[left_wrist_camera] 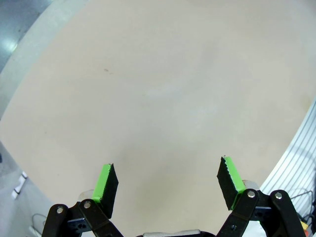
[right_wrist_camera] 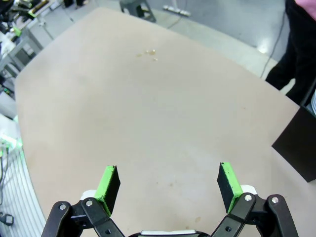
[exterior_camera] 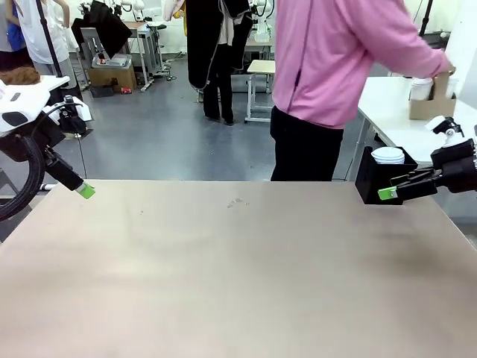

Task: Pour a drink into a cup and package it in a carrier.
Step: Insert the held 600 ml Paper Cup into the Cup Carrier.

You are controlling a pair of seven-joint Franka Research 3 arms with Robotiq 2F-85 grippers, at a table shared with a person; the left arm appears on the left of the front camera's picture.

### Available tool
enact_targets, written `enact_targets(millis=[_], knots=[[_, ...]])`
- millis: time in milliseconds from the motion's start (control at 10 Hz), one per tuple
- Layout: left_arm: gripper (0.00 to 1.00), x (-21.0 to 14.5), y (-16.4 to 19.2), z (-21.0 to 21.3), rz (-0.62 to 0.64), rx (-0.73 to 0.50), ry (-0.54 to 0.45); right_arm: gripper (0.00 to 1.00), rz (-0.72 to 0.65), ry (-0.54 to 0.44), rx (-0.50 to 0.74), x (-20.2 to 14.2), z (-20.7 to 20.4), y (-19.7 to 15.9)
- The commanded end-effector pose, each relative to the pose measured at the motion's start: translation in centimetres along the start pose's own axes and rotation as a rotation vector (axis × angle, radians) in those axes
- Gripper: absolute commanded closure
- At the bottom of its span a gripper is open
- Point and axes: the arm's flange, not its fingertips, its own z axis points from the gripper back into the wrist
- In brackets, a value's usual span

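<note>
Tabletop (exterior_camera: 223, 276), wide and tan, stretches between your two arms. At far left your left gripper (exterior_camera: 83, 190) hangs over the table's edge, jaws spread wide with nothing between them. At centre a person in a pink top stands at the far side, hands busy at a side table on the right. There sits the carrier (exterior_camera: 432, 101), brown cardboard, with a white cup in it, well apart from both grippers. Judge it light and easily crushed; you would best take it by the tall centre tab. At right, your right gripper (exterior_camera: 387, 193) hovers just beside a black box (exterior_camera: 376, 179), jaws wide apart and empty. The drink I cannot make out.
</note>
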Motion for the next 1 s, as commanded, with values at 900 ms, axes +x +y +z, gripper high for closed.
enact_targets(millis=[900], knots=[[0.0,-0.04,0.03,0.04,-0.004,-0.002,-0.007,0.0,-0.001,-0.005,0.012,0.12,0.03,-0.03]])
